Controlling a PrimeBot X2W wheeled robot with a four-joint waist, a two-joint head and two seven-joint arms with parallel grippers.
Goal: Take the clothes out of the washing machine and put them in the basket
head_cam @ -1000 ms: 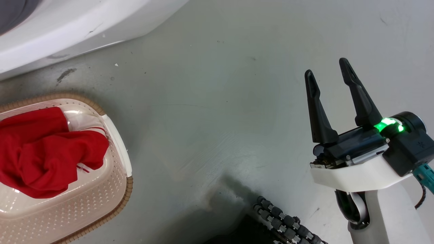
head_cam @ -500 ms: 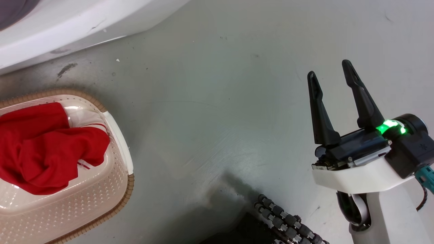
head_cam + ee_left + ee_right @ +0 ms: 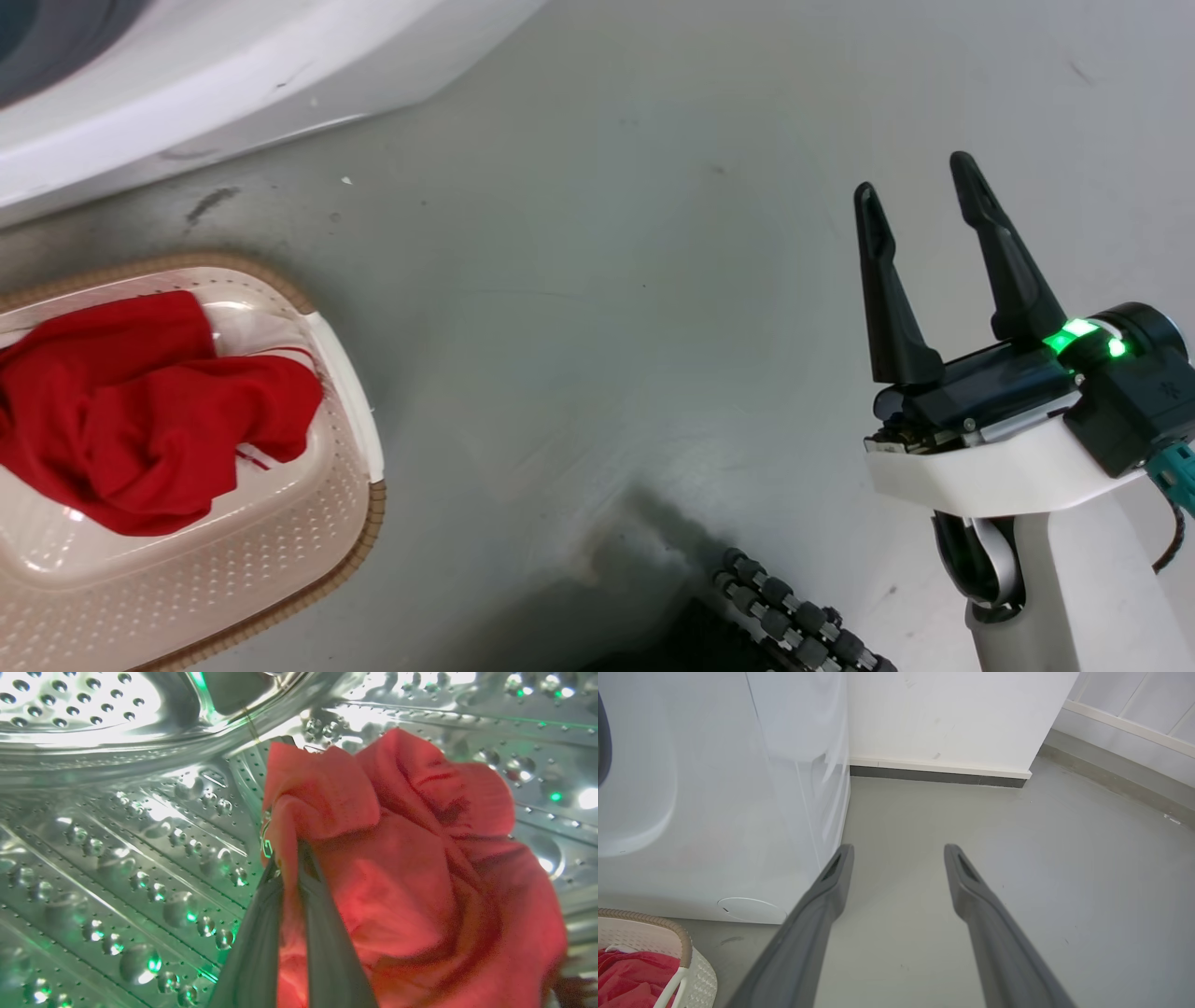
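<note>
Inside the washing machine's steel drum [image 3: 117,826], my left gripper [image 3: 292,858] is shut on a fold of a red garment [image 3: 411,882] that bunches to the right of its fingers. The machine's white body [image 3: 215,84] runs along the head view's top left and stands at the left of the right wrist view [image 3: 714,793]. On the floor at the lower left sits the cream basket [image 3: 336,504] with a brown rim, holding crumpled red clothes [image 3: 140,420] with white stripes at one edge. Out over the bare floor, my right gripper [image 3: 920,182] is open with nothing between its fingers.
Grey floor [image 3: 579,327] spreads between basket and right arm. A black ribbed cable [image 3: 794,616] lies at the bottom of the head view. A white wall with a dark skirting [image 3: 938,774] stands beyond the machine; the basket corner [image 3: 686,961] shows at lower left.
The head camera has shifted slightly, so the whole picture drifts right and down. The right gripper stays open in about the same pose.
</note>
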